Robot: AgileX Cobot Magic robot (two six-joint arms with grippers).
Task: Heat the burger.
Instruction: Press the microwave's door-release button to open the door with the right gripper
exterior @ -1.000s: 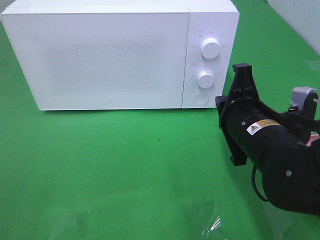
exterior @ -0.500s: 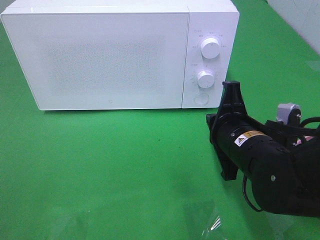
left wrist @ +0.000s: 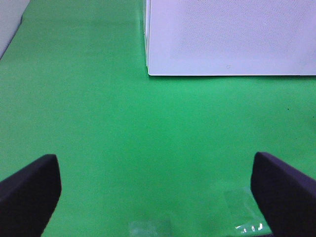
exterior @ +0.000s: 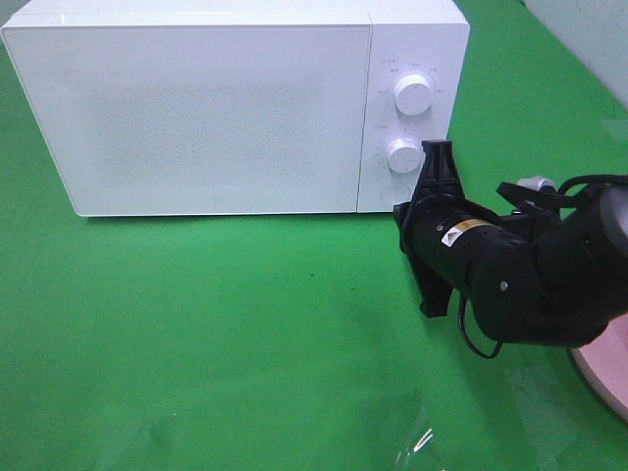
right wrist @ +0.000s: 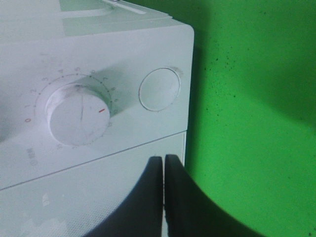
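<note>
The burger is not in view. The white microwave [exterior: 196, 108] stands at the back with its door closed; it also shows in the left wrist view [left wrist: 227, 34]. My right gripper [exterior: 435, 167] is shut and empty, right in front of the control panel's lower right corner. In the right wrist view its closed fingertips [right wrist: 163, 168] sit just short of the panel, near the round button [right wrist: 159, 89] and the lower dial [right wrist: 79, 116]. My left gripper [left wrist: 158, 197] is open and empty above the green cloth, away from the microwave's front left corner.
The rim of a pink plate [exterior: 610, 378] shows at the right edge, behind my right arm. The microwave has an upper dial [exterior: 413, 93], a lower dial [exterior: 403, 155] and a round button [exterior: 395, 193]. Green cloth [exterior: 216, 334] covers the table.
My right arm has moved left and closer to the microwave's control panel, and the pink plate's rim now shows behind it. The microwave door stays closed.
</note>
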